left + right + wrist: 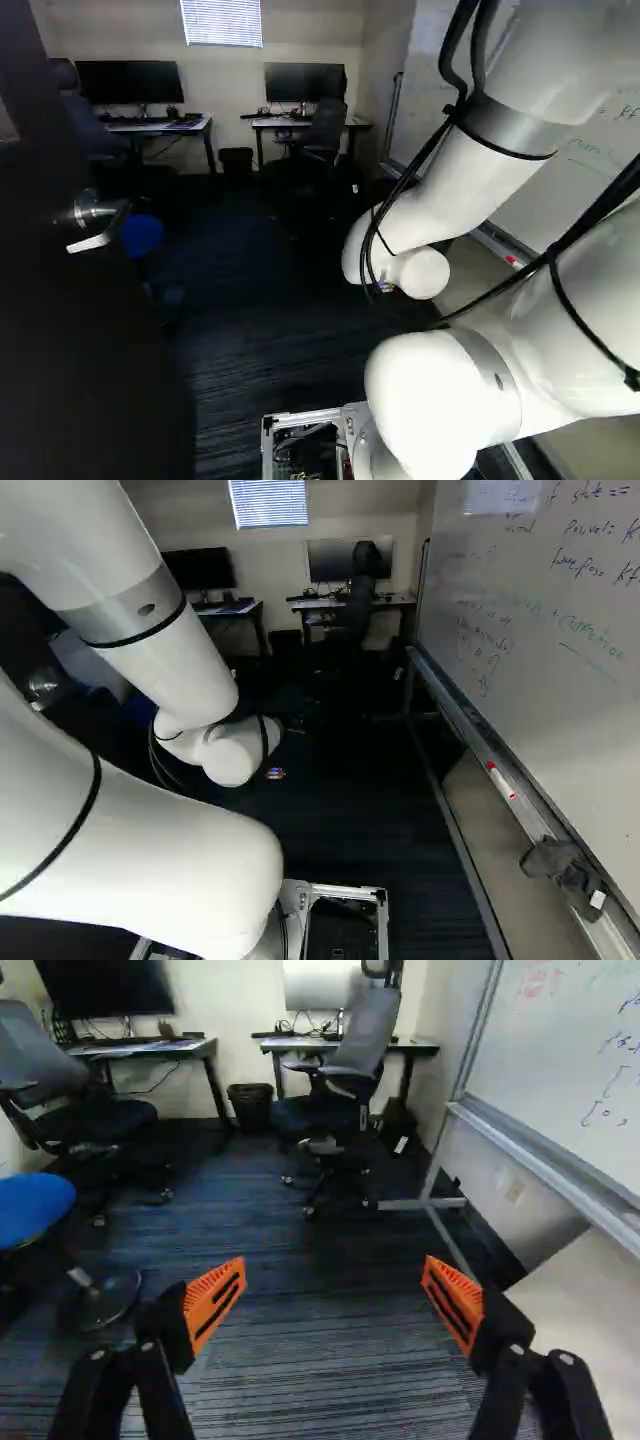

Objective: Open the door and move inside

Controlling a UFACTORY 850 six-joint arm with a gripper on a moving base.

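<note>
The dark door (80,350) stands swung open at the left of the left base view, its silver lever handle (92,236) facing the opening. The handle's round base (42,683) shows at the far left of the right base view, partly behind the arm. My arm's white wrist (418,273) is to the right of the door, apart from it. In the wrist view my gripper (333,1295) is open, its orange pads wide apart with only carpet beyond them. The wrist view does not show the door; in the base views I cannot make out the fingers.
A whiteboard (540,660) on a metal frame runs along the right, with a marker (501,781) and dark cloth (565,872) on its ledge. Carpet (300,1360) lies ahead. Farther in are a blue stool (35,1208), office chairs (325,1110), desks with monitors and a bin (251,1108).
</note>
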